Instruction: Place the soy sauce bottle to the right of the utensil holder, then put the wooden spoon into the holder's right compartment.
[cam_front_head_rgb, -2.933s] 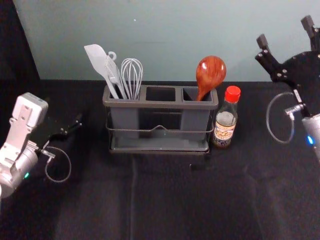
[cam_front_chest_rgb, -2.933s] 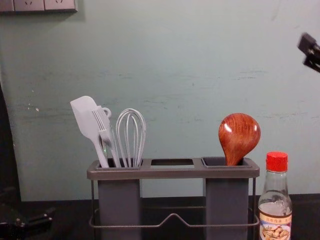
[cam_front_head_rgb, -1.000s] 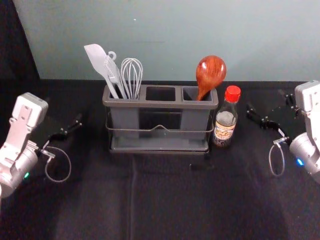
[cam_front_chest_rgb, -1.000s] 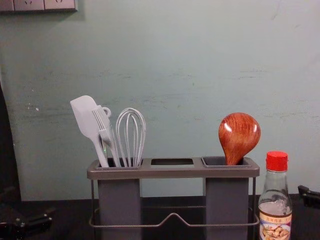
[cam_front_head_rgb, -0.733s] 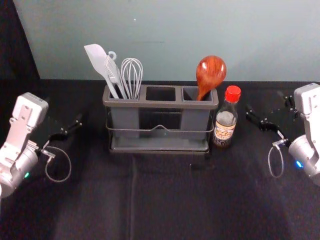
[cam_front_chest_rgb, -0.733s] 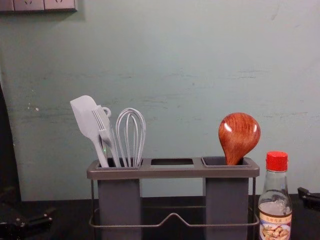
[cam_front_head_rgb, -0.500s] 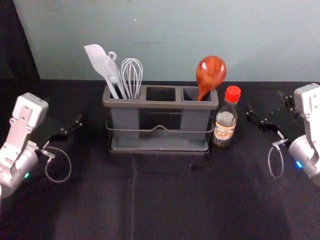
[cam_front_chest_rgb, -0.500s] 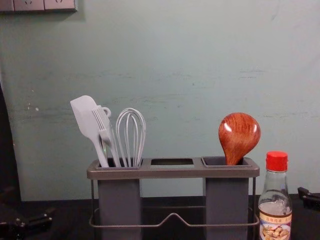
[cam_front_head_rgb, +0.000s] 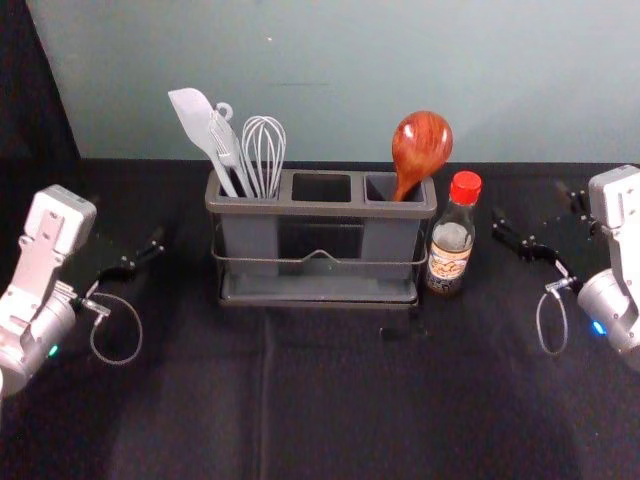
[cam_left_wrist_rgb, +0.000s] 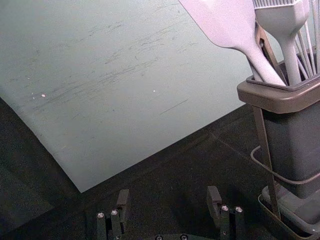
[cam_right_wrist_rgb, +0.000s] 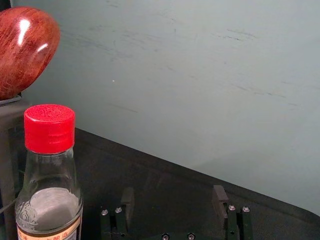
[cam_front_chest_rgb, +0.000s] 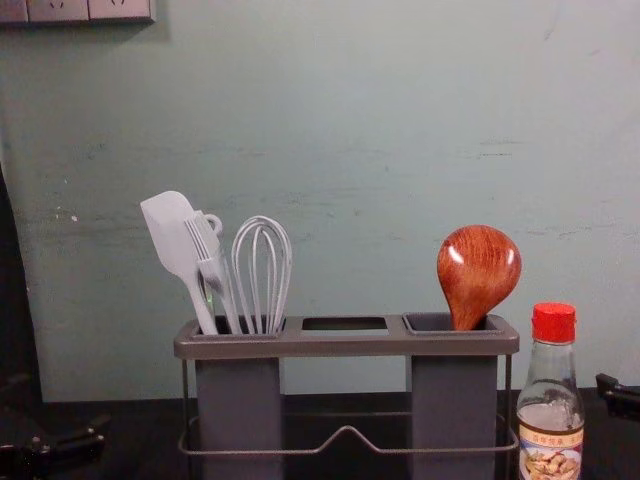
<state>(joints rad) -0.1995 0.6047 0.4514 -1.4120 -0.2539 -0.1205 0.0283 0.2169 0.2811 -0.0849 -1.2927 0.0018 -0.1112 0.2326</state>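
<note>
Pale grey-green wall (cam_front_head_rgb: 420, 70) behind a black-covered surface (cam_front_head_rgb: 350, 400). Utensil holder (cam_front_head_rgb: 320, 209) upright near the wall. Soy sauce bottle (cam_front_head_rgb: 449, 258), red-capped, upright just beside the holder's right end. Wooden spoon (cam_front_head_rgb: 420, 145) in the right compartment, bowl up, leaning right. Left compartment: spatula (cam_front_head_rgb: 188, 106), brush (cam_front_head_rgb: 226, 145), whisk (cam_front_head_rgb: 264, 155). Right tool (cam_front_head_rgb: 531, 208) near the bottle, on its right, fingers spread apart, nothing gripped. Left tool (cam_front_head_rgb: 126, 225) parked left of the holder, fingers likewise apart.
</note>
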